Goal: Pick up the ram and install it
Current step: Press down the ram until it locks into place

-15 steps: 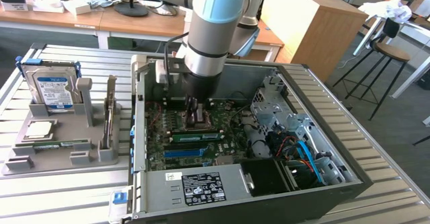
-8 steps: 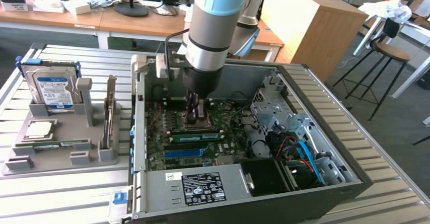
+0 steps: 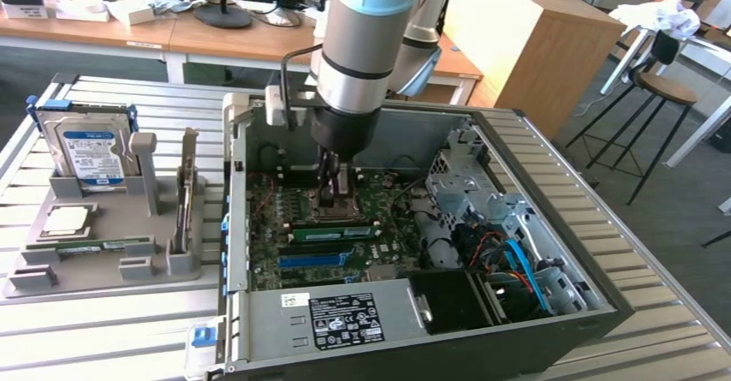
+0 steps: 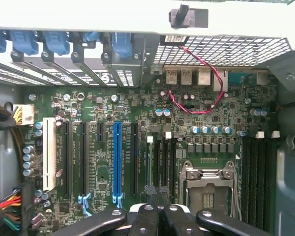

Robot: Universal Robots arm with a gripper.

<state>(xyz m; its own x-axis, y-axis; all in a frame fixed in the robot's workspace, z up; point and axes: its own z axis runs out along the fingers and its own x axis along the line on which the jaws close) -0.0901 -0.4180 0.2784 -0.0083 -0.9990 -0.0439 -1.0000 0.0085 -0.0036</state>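
Note:
The ram is a narrow green stick standing on edge in a black motherboard slot inside the open computer case. In the wrist view the ram appears edge-on, in line with the neighbouring black slots. My gripper reaches straight down into the case over the stick. Its black fingers are pressed together, and the gripper is shut with nothing between them. The tips sit above the stick's upper edge.
A blue slot runs beside the ram, and the CPU socket lies on its other side. Cable bundles crowd one board edge. At the exterior view's left, a grey fixture holds a hard drive and an upright card.

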